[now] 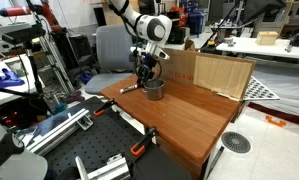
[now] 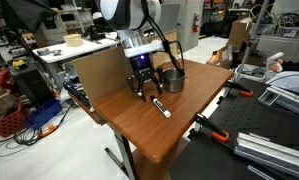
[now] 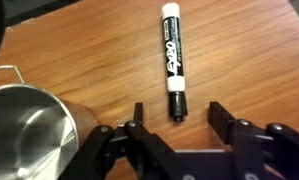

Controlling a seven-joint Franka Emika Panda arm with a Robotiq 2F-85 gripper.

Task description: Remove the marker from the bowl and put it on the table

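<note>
The marker [image 3: 171, 60], white with a black label and a black cap end, lies flat on the reddish-brown table [image 3: 79, 40]; both exterior views show it [image 1: 129, 88] [image 2: 161, 107]. The grey metal bowl [image 3: 24, 130] stands beside it, looks empty, and shows in both exterior views [image 1: 154, 90] [image 2: 172, 80]. My gripper [image 3: 179, 112] is open and empty. Its fingers sit just above the table on either side of the marker's black end, without touching it. In both exterior views the gripper [image 1: 145, 78] [image 2: 141, 88] hangs low next to the bowl.
Tan cardboard sheets [image 1: 214, 72] [image 2: 94, 70] stand along the table's back edge. Clamps [image 1: 139, 148] [image 2: 214, 130] grip the table's edge. White tables with boxes [image 1: 264, 42] and cluttered equipment [image 1: 39, 60] surround the table.
</note>
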